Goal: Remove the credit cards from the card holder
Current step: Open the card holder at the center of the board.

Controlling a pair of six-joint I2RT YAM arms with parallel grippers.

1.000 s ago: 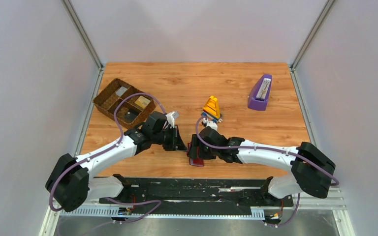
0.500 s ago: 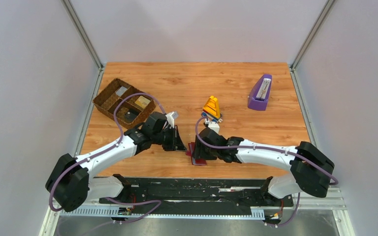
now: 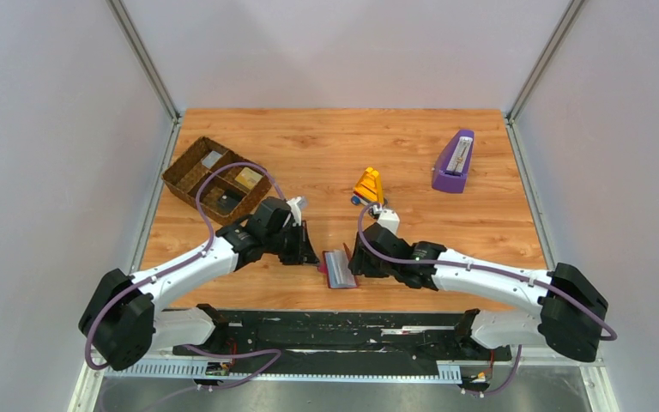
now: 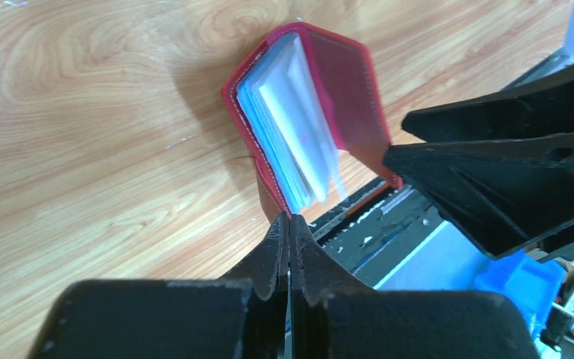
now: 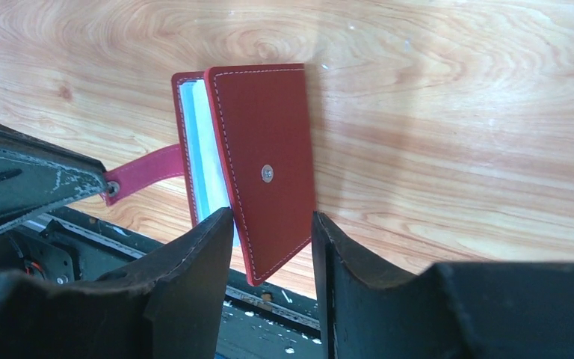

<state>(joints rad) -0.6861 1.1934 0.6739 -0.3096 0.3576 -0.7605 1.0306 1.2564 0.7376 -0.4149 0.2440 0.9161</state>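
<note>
Left gripper (image 4: pixel 289 224): fingers pressed tight together, pinching the end of the strap. That end of the wallet is anchored.
Snap tab (image 5: pixel 146 170): a narrow red strap running from the back cover out to the left fingers; soft, so it will bend rather than push.
Card holder (image 5: pixel 265 149): held up above the table (image 3: pixel 326 146) near its front edge, between the two grippers, half open like a booklet.
Sleeves (image 4: pixel 291 127): grey-blue plastic leaves fanned out inside, thin and floppy (I can't make out individual cards in them).
Right gripper (image 5: pixel 273 217): fingers apart, straddling the free edge of the front cover; whether they touch the leather I cannot tell.
Feel: light, I'd judge, so it will swing or twist unless the tab end is kept pinned; the leather is pliant and the plastic slick.
Where to grip: probably the exposed edge of a card at a sleeve mouth, pinched on its flat faces and drawn straight out along the sleeve.
</note>
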